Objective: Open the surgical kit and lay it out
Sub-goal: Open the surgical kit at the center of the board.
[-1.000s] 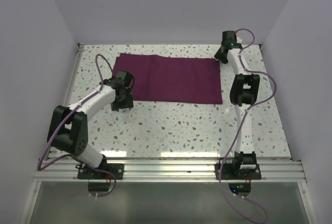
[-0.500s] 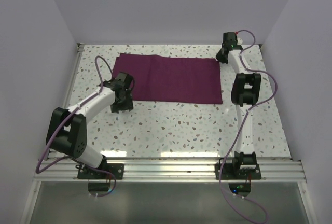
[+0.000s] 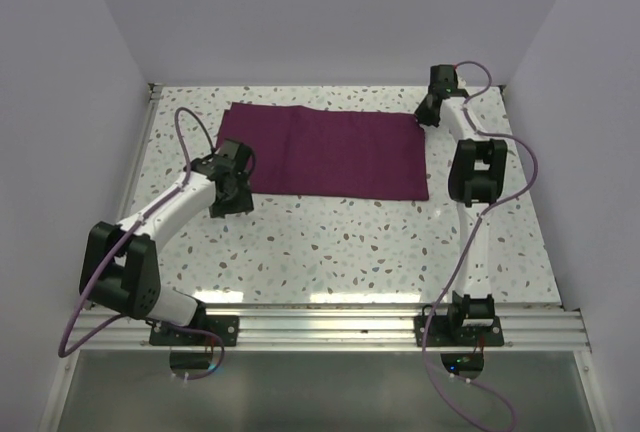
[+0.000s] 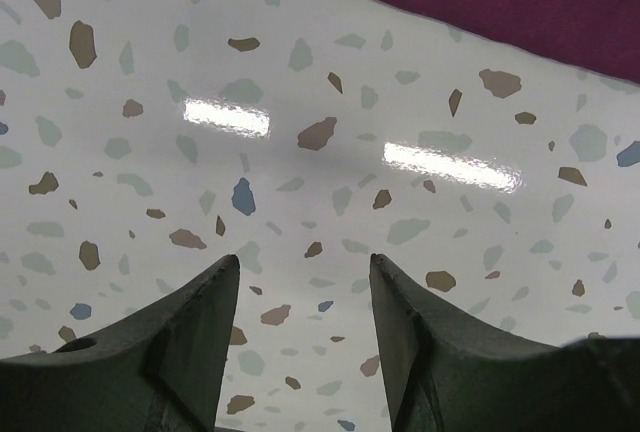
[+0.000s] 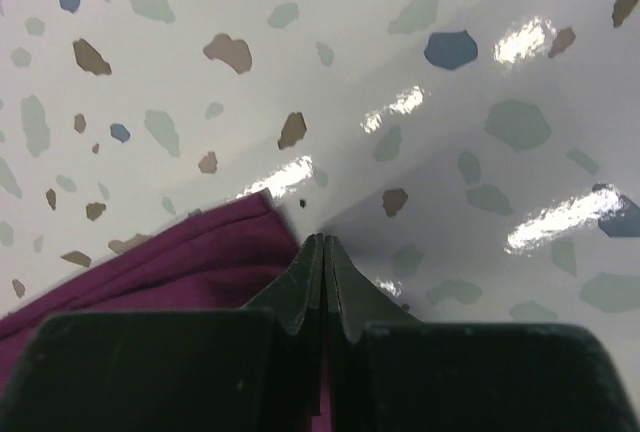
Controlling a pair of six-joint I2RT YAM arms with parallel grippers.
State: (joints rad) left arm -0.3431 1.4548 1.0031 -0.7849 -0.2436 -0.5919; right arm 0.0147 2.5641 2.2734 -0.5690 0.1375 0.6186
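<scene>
The surgical kit's dark purple cloth wrap (image 3: 325,152) lies flat and folded at the back of the table. No steel tray or instruments show. My right gripper (image 3: 426,114) is at the wrap's far right corner. In the right wrist view its fingers (image 5: 324,242) are pressed together with purple cloth (image 5: 190,262) pinched between them. My left gripper (image 3: 231,198) hovers at the wrap's near left edge. In the left wrist view it (image 4: 305,262) is open and empty over bare table, with the cloth edge (image 4: 520,2) just beyond.
The speckled terrazzo table (image 3: 350,242) is walled in by white panels on three sides. A metal rail (image 3: 330,327) carrying both arm bases runs along the near edge. Purple cables loop from both arms.
My left arm's elbow has swung down and left, and its gripper has shifted slightly left along the cloth's near edge. The right gripper has stayed at the far right corner.
</scene>
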